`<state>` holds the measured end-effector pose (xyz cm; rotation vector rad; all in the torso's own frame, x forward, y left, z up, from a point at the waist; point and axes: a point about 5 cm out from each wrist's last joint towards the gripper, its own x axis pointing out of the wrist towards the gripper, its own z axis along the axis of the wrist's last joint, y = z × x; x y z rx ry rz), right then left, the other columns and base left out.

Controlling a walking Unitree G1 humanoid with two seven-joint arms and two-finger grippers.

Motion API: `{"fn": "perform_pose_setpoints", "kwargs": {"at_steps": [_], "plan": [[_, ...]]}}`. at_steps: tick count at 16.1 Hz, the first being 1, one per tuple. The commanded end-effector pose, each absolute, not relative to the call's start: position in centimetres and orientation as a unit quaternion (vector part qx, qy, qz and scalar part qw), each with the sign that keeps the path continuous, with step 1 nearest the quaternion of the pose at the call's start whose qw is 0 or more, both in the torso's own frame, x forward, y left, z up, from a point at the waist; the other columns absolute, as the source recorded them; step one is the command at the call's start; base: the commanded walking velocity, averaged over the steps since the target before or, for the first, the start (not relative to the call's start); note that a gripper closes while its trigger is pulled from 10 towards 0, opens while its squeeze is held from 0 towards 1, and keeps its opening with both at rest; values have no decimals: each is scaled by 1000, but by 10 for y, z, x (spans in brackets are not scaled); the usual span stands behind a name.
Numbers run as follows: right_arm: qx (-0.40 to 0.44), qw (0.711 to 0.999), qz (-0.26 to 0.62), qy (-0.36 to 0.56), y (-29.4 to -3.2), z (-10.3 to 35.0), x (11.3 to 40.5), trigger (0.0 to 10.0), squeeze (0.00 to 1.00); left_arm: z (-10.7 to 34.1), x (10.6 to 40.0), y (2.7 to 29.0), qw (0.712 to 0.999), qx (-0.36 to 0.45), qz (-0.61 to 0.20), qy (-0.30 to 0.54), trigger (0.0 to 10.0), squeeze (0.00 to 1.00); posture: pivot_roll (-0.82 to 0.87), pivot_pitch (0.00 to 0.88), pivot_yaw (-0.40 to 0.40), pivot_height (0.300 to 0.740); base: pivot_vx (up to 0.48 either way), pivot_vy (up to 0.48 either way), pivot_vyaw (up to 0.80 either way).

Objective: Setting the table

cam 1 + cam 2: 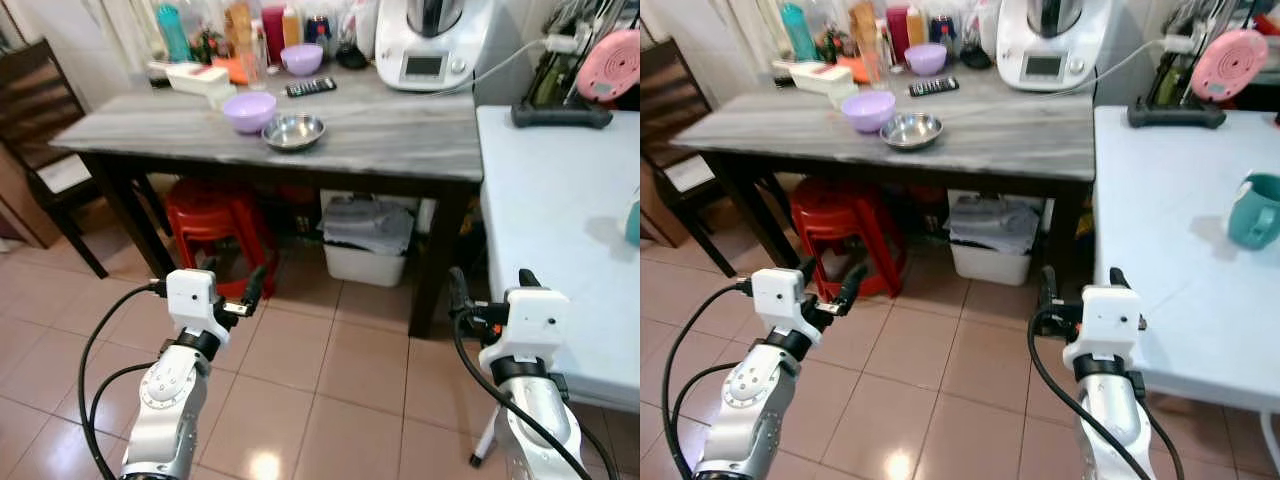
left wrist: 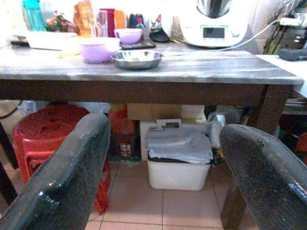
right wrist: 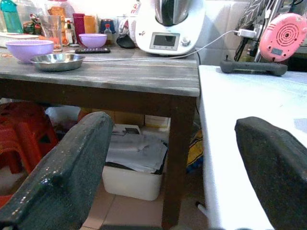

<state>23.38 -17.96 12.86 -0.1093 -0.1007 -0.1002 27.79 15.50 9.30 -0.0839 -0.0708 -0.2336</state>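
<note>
A: Which claw for the steel bowl (image 1: 293, 131)?

B: Left gripper (image 1: 232, 288), probably. Sits at about 12 o'clock from it, just beside the purple bowl (image 1: 249, 110) on the grey table (image 1: 400, 140), well apart from both claws

A: And right gripper (image 1: 490, 292)?

B: More like 10 o'clock from there, so farther. Both spread wide, holding nothing. No long axis, round rim, any angle fine

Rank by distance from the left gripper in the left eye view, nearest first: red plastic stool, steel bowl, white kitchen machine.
From the left gripper:
1. Red plastic stool, under the dark wooden table.
2. Round steel bowl, near the table's front.
3. White kitchen machine, at the back.
</note>
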Motion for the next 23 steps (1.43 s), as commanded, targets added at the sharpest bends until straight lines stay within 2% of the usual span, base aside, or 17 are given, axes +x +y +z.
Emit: {"fn": "perform_pose_setpoints", "kwargs": {"at_steps": [1, 4, 18, 23], "plan": [[-58, 996, -55, -46, -184, 128, 235, 10000, 0, 93, 278, 153, 991, -43, -120, -34, 10000, 0, -164, 0, 95, 740, 0, -394, 0], [-56, 996, -55, -48, -184, 128, 236, 10000, 0, 93, 279, 151, 991, -44, -122, -35, 10000, 0, -166, 0, 98, 740, 0, -391, -460], [-51, 996, -55, -49, -183, 128, 241, 10000, 0, 93, 279, 148, 990, -45, -126, -34, 10000, 0, -163, 0, 98, 740, 0, -392, 0], [-56, 996, -53, -47, -182, 128, 242, 10000, 0, 94, 279, 146, 989, -47, -133, -38, 10000, 0, -163, 0, 95, 740, 0, 0, 0]]}}
